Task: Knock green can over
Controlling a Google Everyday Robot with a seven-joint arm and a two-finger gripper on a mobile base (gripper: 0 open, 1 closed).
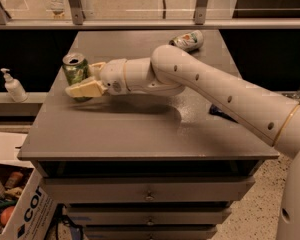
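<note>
Table (140, 134), grey with drawers, fills mid-frame. Your arm (215, 89) reaches across it from the right edge toward the left. Cardboard box (25, 209) at lower left. Your gripper (82, 79) sits left of centre, fingers spread, clasping nothing; near finger crosses the foot of the green can (74, 66), upright at the tabletop's upper left. Silver can (187, 40) lies on its side, top centre

The gray table (140, 129) has drawers under its top, and the green can (75, 68) stands up on it at about 10 o'clock. A silver can (187, 40) lies on its side at 1 o'clock near the far edge, and a dark blue thing (221, 113) peeks out at 3 o'clock. The gripper (88, 79) hangs just over the top at the green can, its fingers spread apart.
</note>
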